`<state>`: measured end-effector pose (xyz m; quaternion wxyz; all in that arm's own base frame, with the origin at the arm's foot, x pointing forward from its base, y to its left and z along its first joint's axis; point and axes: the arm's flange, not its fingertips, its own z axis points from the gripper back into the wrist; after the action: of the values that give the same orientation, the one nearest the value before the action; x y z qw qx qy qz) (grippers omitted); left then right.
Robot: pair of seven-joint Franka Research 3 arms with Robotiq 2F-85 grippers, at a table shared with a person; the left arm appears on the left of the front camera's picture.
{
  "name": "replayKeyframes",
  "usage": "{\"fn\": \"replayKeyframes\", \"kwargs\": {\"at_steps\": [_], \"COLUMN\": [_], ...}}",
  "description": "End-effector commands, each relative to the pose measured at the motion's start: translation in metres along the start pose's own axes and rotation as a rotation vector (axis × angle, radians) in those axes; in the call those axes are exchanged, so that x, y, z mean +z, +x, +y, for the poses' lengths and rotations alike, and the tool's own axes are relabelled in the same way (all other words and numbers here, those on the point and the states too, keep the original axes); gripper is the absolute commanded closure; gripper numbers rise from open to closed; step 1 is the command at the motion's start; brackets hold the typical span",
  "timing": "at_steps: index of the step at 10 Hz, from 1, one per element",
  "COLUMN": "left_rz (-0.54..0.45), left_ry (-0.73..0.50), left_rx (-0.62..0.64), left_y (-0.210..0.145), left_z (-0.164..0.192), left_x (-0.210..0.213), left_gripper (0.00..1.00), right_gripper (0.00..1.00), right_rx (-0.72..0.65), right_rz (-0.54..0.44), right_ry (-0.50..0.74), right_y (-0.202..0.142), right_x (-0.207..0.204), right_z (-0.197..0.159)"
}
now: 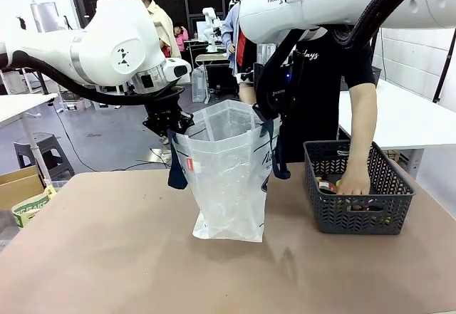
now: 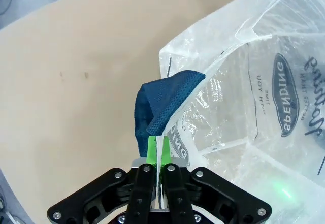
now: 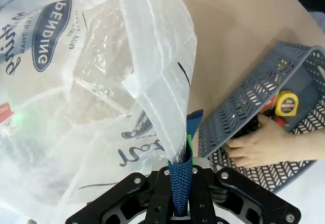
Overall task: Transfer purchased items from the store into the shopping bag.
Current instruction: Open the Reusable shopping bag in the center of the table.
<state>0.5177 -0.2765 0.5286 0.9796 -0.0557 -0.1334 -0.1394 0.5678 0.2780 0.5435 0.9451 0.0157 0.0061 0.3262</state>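
Observation:
The shopping bag (image 1: pixel 229 179), translucent with navy straps, stands upright and open at the table's middle. My left gripper (image 1: pixel 171 125) is shut on its left rim. In the left wrist view that gripper (image 2: pixel 156 155) pinches the plastic edge beside the navy strap (image 2: pixel 165 104). My right gripper (image 1: pixel 269 114) is shut on the right side; in the right wrist view it (image 3: pixel 180 183) clamps the navy strap (image 3: pixel 182 181). The store, a dark grey mesh basket (image 1: pixel 360 211), sits to the right. A person's hand (image 1: pixel 354 180) reaches into it among the purchased items (image 3: pixel 287 103), one of them yellow.
The brown table (image 1: pixel 107 257) has free room in front of and left of the bag. A cardboard box (image 1: pixel 20 186) stands off the table's left edge. A white table (image 1: pixel 417 118) lies behind the basket. The person stands at the far side.

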Motion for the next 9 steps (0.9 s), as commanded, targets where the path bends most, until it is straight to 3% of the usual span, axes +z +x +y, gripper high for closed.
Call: {"fn": "replayKeyframes", "kwargs": {"at_steps": [1,9], "left_rz": [-0.017,-0.025], "left_ry": [-0.05,-0.067], "left_rx": [-0.076,-0.105], "left_y": [-0.01,-0.004], "left_z": [0.009,-0.002], "left_x": [-0.002,-0.004], "left_gripper": [1.0,1.0], "right_gripper": [1.0,1.0], "right_rx": [0.048,0.04], "right_rz": [-0.03,-0.022], "right_ry": [-0.012,-0.004], "right_y": [-0.004,0.002], "right_x": [-0.002,0.002], "right_z": [-0.001,0.0]}}
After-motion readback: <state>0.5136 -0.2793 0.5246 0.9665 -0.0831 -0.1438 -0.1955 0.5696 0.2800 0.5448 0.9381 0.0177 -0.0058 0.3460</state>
